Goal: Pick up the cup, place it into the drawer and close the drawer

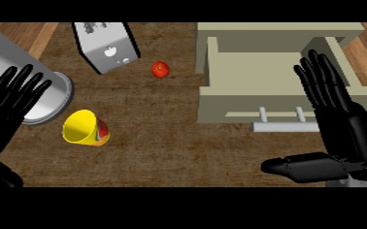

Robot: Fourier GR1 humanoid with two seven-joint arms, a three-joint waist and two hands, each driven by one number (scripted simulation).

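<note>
Between cup (pixel 85 129) and drawer (pixel 252 68): bare counter (pixel 172 140).

The left hand (pixel 20 94) is cut off by the view's left edge and covers part of the steel cylinder (pixel 44 93), whose upper end also runs out of view. The right hand (pixel 331 107) hides the drawer (pixel 251 73) front's right end and part of its handle (pixel 283 125). The toaster (pixel 106 45) is cropped at the top.
</note>
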